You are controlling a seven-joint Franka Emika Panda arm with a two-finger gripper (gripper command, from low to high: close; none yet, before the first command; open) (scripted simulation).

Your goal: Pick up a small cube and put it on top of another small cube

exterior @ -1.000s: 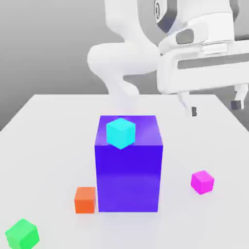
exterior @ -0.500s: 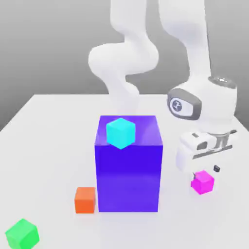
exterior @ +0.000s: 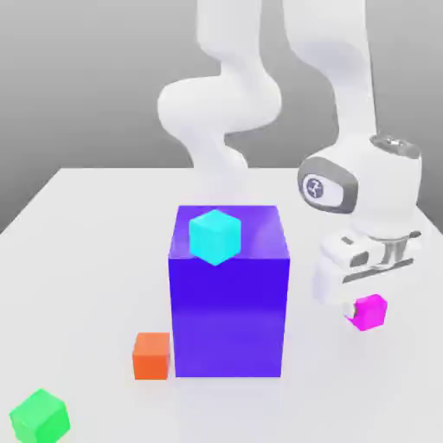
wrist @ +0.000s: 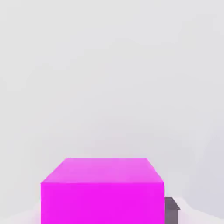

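The small cube [exterior: 373, 313], plain magenta-pink, is at the exterior view's right, just under my white hand and a little off the table. My gripper [exterior: 367, 304] points straight down and is shut on it, the hand's body hiding most of the fingers. In the hand view the small cube [wrist: 103, 190] looms close, with one dark fingertip pad [wrist: 172, 209] against its side. A cyan cube [exterior: 215, 235] rests on top of the big blue-purple block [exterior: 229, 311].
The tall blue-purple block stands mid-table, left of my hand. An orange cube [exterior: 151, 355] sits against its lower left corner, and a green cube [exterior: 39, 417] lies near the front left. The white table [exterior: 86, 260] carries everything.
My hand came down from high at the right onto the magenta cube. The fingers closed on it, and the cube now sits slightly higher and further right.
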